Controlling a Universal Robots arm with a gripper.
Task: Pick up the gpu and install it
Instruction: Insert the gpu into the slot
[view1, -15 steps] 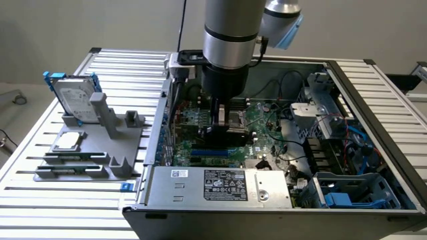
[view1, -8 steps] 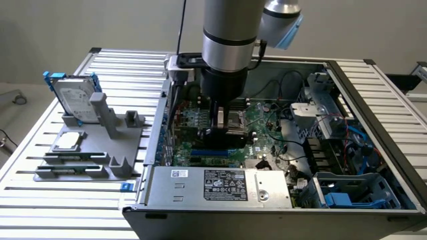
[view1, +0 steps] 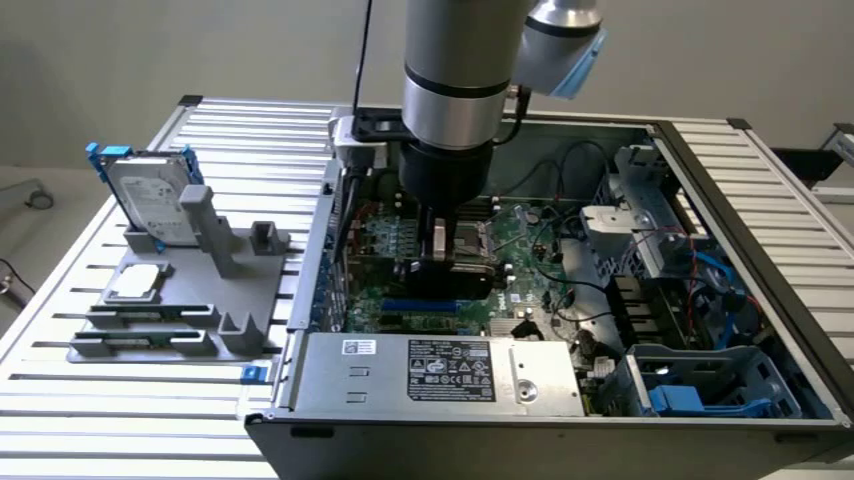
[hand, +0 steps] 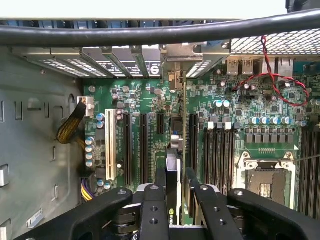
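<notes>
My gripper is down inside the open computer case, over the green motherboard. It is shut on the gpu. In the wrist view the gpu stands edge-on between the two black fingers, its glossy black shroud with a small green logo near my gripper. The card's far end reaches toward the silver bracket at the case's rear slot openings. It stands upright along a black expansion slot; whether it is seated in the slot is hidden by the fingers.
A silver hard drive with blue frame stands on a grey fixture at the exterior view's left. The power supply sits along the case's near edge in the exterior view. A black cable, red-black wires, a CPU socket and a white slot surround the card.
</notes>
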